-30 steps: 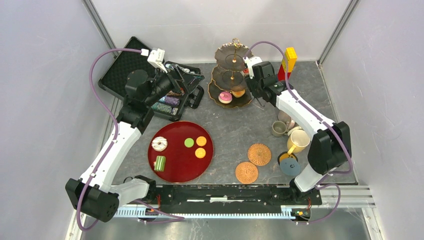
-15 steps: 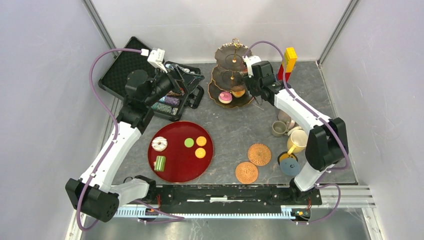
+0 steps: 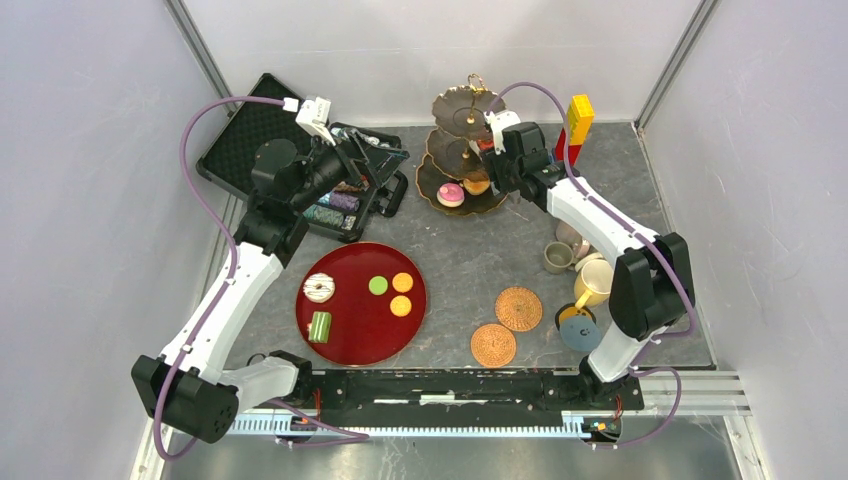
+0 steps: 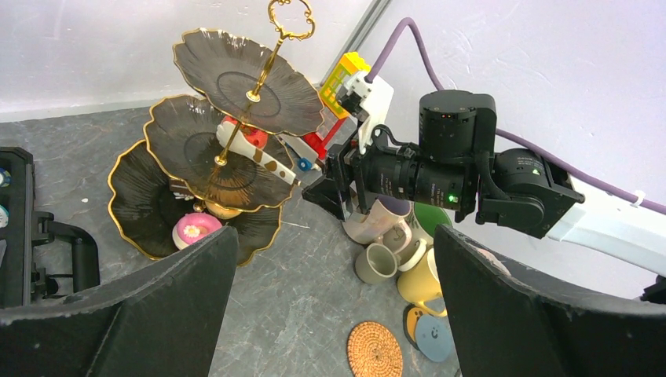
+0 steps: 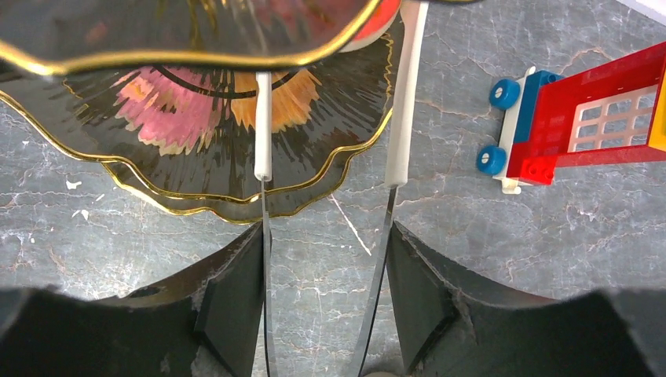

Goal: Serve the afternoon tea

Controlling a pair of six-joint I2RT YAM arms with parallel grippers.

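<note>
- Fingers of the left gripper (image 3: 372,160) stood wide apart and empty above the black case (image 3: 240,130), unmoved over the last second.
- Treats waited on the red tray (image 3: 345,345): a white donut (image 3: 318,288), a green cake (image 3: 319,326) and three macarons (image 3: 402,282). Open table lay between the tray and the stand.
- The stand (image 3: 427,188) carried a pink donut (image 3: 451,194) on its bottom tier and a red-and-white piece (image 4: 245,133) on the middle tier.
- The right gripper (image 3: 503,150) had crept left toward the stand. Its jaws, clamped on the tongs (image 5: 263,141), had eased wider and let the white tips spread. Probably the piece was being let go on the middle tier, but I could not tell whether the tips were touching it.
- Room was tight there: the tips lay under the gold rim of a tier, so a straight pull-back looked safest. The block tower (image 3: 577,118) stood just beside the wrist.
- Mugs (image 3: 597,283) and coasters (image 3: 518,308) sat unserved near the right forearm.
</note>
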